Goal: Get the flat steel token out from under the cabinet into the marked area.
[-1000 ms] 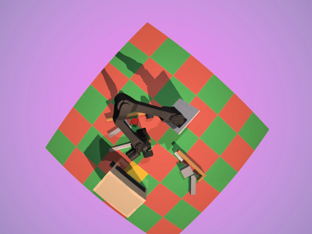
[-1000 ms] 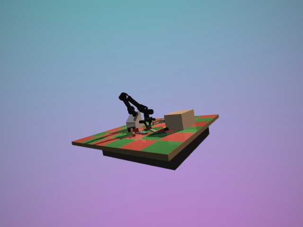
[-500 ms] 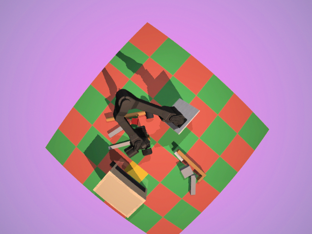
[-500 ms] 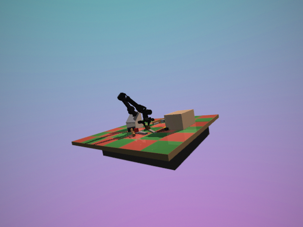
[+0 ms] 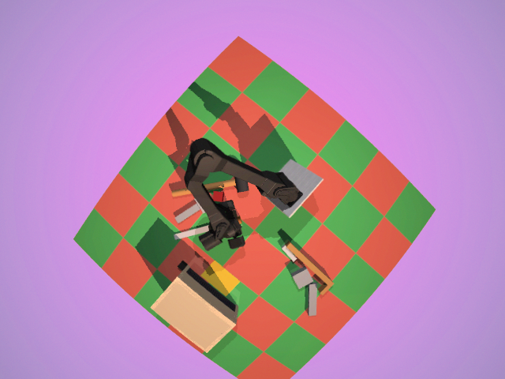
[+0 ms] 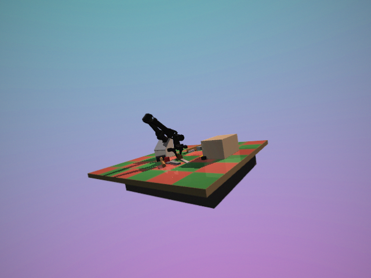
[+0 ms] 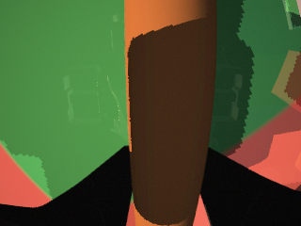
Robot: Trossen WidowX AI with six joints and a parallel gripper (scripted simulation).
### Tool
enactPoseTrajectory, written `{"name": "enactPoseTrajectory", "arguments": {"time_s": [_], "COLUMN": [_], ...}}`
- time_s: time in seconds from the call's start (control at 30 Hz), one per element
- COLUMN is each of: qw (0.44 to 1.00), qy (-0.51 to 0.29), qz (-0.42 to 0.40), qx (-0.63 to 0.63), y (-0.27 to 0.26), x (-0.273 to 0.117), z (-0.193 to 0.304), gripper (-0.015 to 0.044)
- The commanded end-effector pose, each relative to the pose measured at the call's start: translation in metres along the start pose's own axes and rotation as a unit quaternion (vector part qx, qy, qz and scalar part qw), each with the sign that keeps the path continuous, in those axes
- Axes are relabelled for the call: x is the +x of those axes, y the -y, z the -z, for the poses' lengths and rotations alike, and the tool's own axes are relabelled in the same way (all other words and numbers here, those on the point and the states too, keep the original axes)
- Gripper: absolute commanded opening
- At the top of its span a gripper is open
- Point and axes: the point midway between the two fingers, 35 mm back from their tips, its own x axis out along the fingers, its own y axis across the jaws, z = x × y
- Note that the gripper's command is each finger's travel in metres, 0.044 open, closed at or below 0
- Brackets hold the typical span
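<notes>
The gripper (image 5: 223,242) (image 6: 178,154) (image 7: 168,153) is shut on an orange-brown rod (image 7: 166,113), which runs up and down the middle of the wrist view. The arm hides most of the rod in the top view. The gripper is low over the table, a little behind the yellow marked area (image 5: 223,278), on the side away from the cabinet. The beige cabinet (image 5: 193,313) (image 6: 213,149) stands beyond that area, with a dark strip (image 5: 210,287) along its front. The steel token cannot be made out in any view.
Near the arm lie a grey bar (image 5: 186,212), a red block (image 5: 218,196) and an orange stick (image 5: 181,192) by a black cylinder (image 5: 241,185). At the right lie an orange L-shaped bar (image 5: 308,263), a grey block (image 5: 301,278) and another grey bar (image 5: 312,299).
</notes>
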Motion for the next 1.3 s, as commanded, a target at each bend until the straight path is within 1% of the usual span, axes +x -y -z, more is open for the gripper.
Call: {"name": "enactPoseTrajectory", "arguments": {"time_s": [0.0, 0.27, 1.27], "qw": [1.0, 1.0, 0.993], "qy": [0.003, 0.003, 0.004], "qz": [-0.001, -0.001, 0.0], "qx": [0.0, -0.003, -0.118], "y": [0.0046, 0.0118, 0.013], "x": [-0.0016, -0.0015, -0.0016], "z": [-0.0006, -0.0011, -0.0012], "gripper": [0.0, 0.0, 0.0]}}
